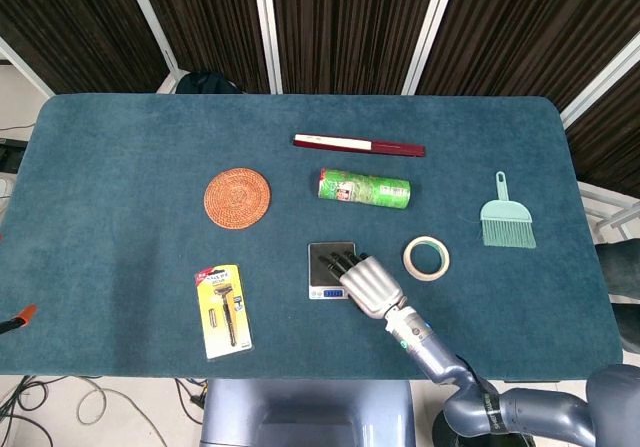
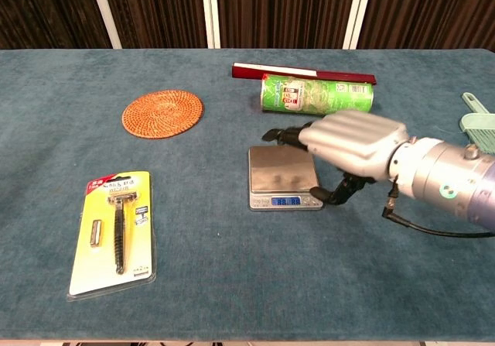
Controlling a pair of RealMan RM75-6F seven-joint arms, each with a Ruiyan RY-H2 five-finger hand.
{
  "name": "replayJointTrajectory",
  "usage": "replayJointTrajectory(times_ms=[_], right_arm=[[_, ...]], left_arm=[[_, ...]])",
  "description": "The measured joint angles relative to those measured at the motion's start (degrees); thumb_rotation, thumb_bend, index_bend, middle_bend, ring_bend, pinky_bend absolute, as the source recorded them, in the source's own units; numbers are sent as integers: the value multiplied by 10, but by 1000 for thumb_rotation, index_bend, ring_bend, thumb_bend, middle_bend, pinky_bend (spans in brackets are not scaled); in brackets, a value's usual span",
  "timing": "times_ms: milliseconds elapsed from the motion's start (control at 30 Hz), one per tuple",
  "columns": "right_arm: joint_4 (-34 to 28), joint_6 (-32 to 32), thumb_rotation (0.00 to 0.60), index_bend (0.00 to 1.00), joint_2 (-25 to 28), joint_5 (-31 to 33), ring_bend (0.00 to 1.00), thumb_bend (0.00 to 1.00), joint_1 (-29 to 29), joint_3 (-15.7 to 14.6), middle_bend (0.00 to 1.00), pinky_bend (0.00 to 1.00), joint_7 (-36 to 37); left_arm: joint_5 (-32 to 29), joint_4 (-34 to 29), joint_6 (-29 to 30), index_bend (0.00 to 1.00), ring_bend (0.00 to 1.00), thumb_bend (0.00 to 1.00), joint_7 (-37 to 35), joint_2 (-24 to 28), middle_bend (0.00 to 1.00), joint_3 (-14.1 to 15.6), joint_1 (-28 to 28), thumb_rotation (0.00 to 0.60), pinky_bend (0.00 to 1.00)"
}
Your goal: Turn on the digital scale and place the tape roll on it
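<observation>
Your right hand point(image 2: 352, 141) hovers above the scale point(image 2: 283, 179), fingers loosely spread, holding nothing. The display glows, so it looks powered. The tape point(image 1: 427, 258) waits just beside it for you to grasp.

The scale point(image 1: 331, 271) sits mid-table point(image 1: 120, 147); tape roll point(image 1: 427, 258) at its 3 o'clock, razor pack point(image 1: 222, 310) at 8.

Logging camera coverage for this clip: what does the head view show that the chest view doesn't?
Only the head view shows the tape roll and the whole green brush. Both views show the scale's lit display and the right hand raised above the platform. Both show the scale, coaster, razor pack and green tube.
</observation>
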Motion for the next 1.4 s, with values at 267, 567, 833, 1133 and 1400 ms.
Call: replayJointTrajectory(times_ms=[267, 567, 833, 1133, 1400], right_arm=[[-19, -20, 600, 0, 52, 50, 57, 364, 0, 17, 55, 19, 12], [3, -47, 600, 0, 78, 89, 0, 362, 7, 17, 22, 0, 26], [14, -67, 600, 0, 98, 114, 0, 362, 13, 6, 21, 0, 32], [22, -85, 600, 0, 112, 134, 0, 362, 14, -10, 21, 0, 35], [52, -88, 600, 0, 109, 135, 0, 362, 15, -20, 23, 0, 37]], left_arm=[[2, 0, 0, 0, 0, 37, 6, -3, 0, 2, 0, 600, 0], [1, 0, 2, 0, 0, 37, 12, -5, 0, 1, 0, 600, 0], [1, 0, 3, 0, 0, 37, 15, -7, 0, 1, 0, 600, 0], [2, -1, 3, 0, 0, 38, 21, -9, 0, 2, 0, 600, 0], [2, 0, 2, 0, 0, 37, 28, -11, 0, 3, -1, 600, 0]])
